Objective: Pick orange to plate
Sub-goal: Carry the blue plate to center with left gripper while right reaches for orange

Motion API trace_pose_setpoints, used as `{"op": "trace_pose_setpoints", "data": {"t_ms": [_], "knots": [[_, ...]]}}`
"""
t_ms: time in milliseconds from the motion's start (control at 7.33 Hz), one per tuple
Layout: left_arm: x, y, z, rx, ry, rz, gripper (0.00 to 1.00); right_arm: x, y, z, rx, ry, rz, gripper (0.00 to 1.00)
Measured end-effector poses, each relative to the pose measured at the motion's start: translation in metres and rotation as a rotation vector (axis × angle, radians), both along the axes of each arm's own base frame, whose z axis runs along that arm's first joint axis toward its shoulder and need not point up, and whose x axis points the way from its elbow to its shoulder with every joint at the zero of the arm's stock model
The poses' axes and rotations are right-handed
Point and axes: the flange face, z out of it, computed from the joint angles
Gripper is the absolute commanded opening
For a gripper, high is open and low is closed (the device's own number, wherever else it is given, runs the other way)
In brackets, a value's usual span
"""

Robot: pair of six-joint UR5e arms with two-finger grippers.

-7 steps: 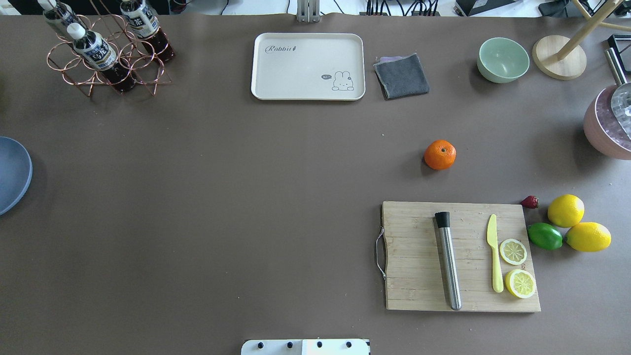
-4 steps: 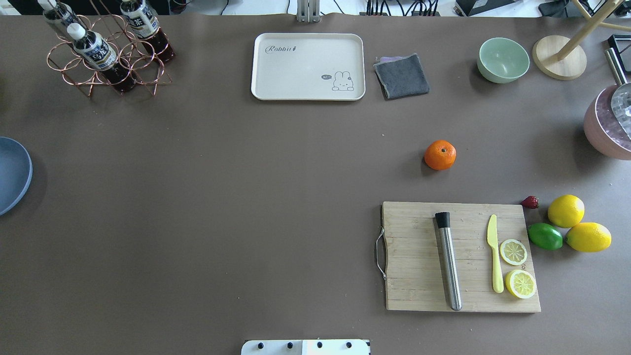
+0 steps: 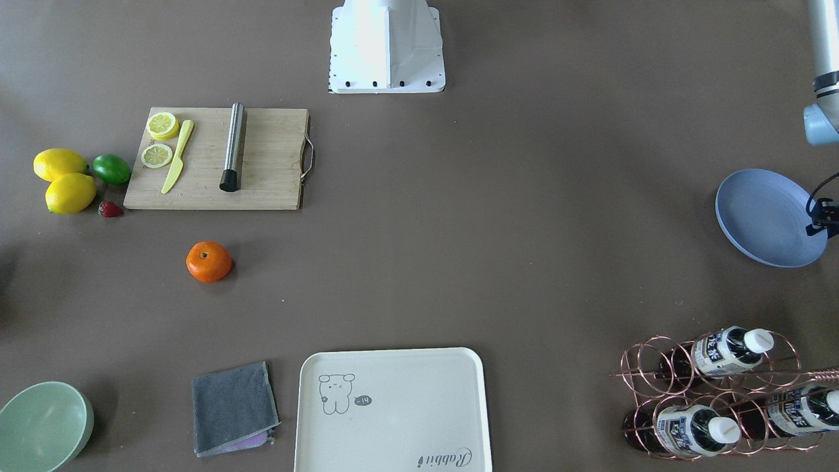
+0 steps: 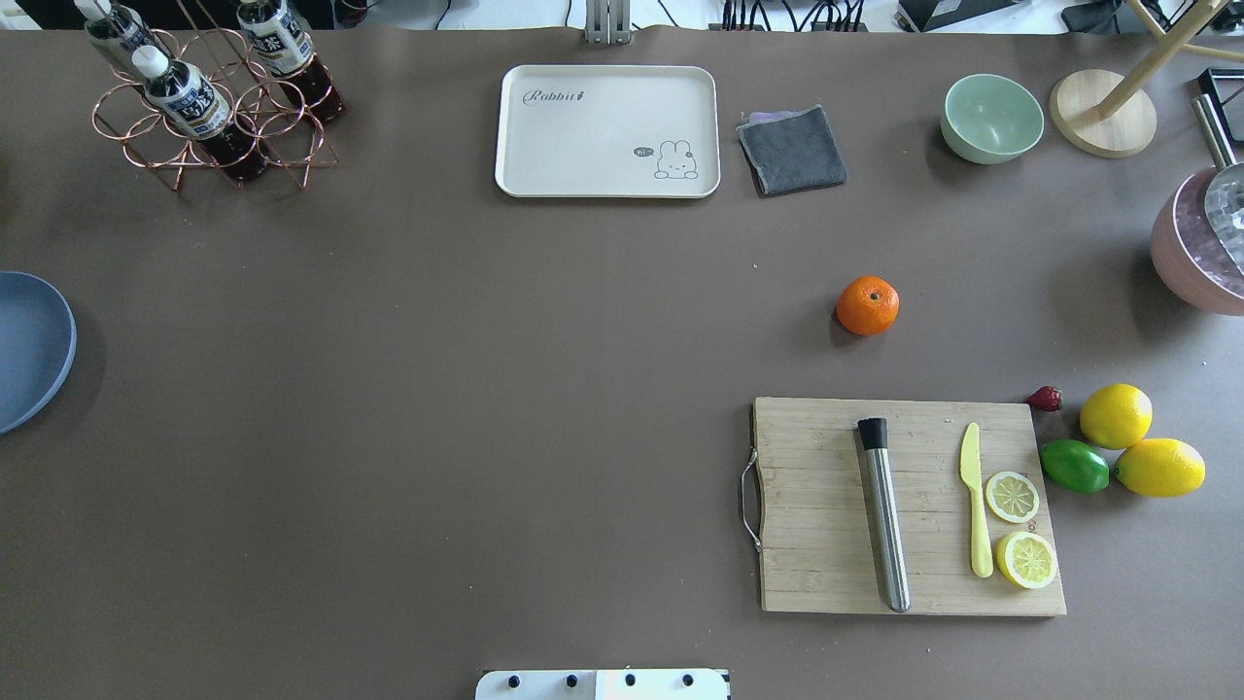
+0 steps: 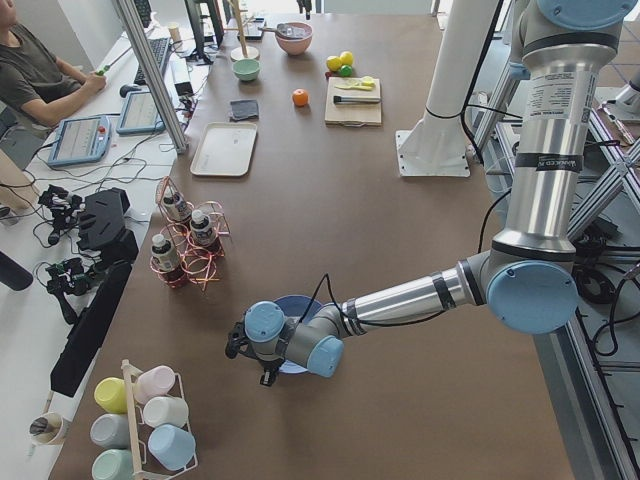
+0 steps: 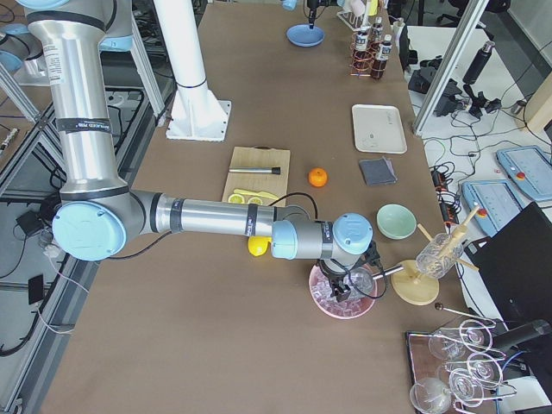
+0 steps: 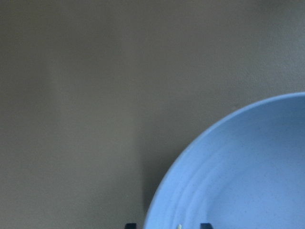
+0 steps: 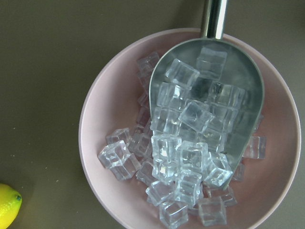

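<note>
Here's the orange (image 4: 867, 305), sitting alone on the brown table (image 4: 437, 389), right half, stem dot up, just on the far side of the cutting board (image 4: 816, 506) and apart from it. Nothing touches it. Over to the left end: the plate (image 3: 763, 216), light blue, lies at the table's left edge, well apart from the fruit. The left gripper (image 3: 818, 219) is right on its outer rim. In the wrist view two dark fingertips (image 7: 130, 225) peek in at the bottom, one outside the rim, one over the plate's inside, closing on that rim. The right gripper (image 6: 345, 289) hangs at the right end above a pink bowl (image 8: 95, 119) full of ice cubes (image 8: 183, 157), a metal scoop (image 8: 252, 90) lying in it; released or clenched, I cannot tell. Two lemons (image 4: 1116, 415) and a lime (image 4: 1074, 466) huddle right of the cutting board.
</note>
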Motion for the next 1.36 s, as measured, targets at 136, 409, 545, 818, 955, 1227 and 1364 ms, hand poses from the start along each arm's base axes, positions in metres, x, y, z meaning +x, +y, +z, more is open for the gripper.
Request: {"op": "trace_pose_setpoints", "data": {"t_ms": [136, 409, 545, 818, 955, 1227, 1364], "knots": [[0.003, -0.007, -0.018, 0.002, 0.024, -0.020, 0.00, -0.001, -0.001, -0.002, 0.003, -0.010, 0.000, 1.00], [0.024, -0.033, -0.106, -0.073, 0.150, -0.142, 0.00, -0.005, -0.012, -0.022, 0.006, -0.038, 0.019, 1.00], [0.062, -0.041, -0.173, -0.149, 0.221, -0.211, 0.00, -0.018, -0.025, -0.043, -0.017, -0.047, 0.048, 1.00], [0.182, -0.024, -0.304, -0.273, 0.307, -0.312, 0.00, -0.083, -0.055, -0.099, -0.047, -0.066, 0.077, 1.00], [0.238, -0.009, -0.351, -0.315, 0.335, -0.352, 0.00, -0.123, -0.063, -0.122, -0.056, -0.078, 0.103, 1.00], [0.339, 0.022, -0.420, -0.355, 0.358, -0.396, 0.00, -0.214, -0.054, -0.158, -0.074, -0.115, 0.175, 1.00], [0.383, 0.041, -0.443, -0.346, 0.350, -0.398, 0.00, -0.260, -0.046, -0.176, -0.077, -0.131, 0.204, 1.00]]}}
